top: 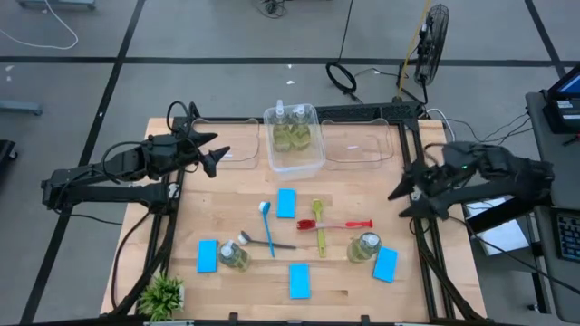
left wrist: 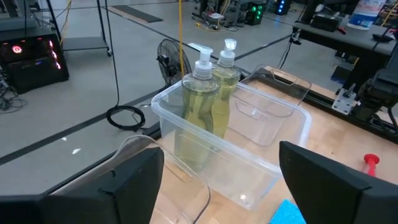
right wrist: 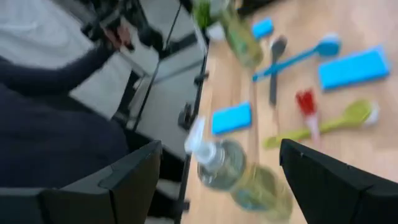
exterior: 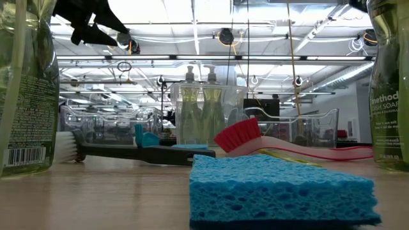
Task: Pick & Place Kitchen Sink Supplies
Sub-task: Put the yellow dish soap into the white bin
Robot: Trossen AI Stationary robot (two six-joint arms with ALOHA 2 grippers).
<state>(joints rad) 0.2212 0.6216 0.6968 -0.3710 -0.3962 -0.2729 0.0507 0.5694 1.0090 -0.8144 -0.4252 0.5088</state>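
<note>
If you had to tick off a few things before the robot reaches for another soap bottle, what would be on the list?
1. Left gripper open and empty: ok.
2. Right gripper open and empty: ok.
3. Middle bin has room beside its two bottles: ok.
4. Right-hand bottle on the table free of other things: not ok, a blue sponge touches it.
5. Left-hand bottle on the table free: not ok, the grey brush crowds it.

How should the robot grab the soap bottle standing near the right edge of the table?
The bottle stands upright beside a blue sponge, so probably come in from the side and close the jaws across its rounded body, not the narrow white pump. The right gripper is nearest.
</note>
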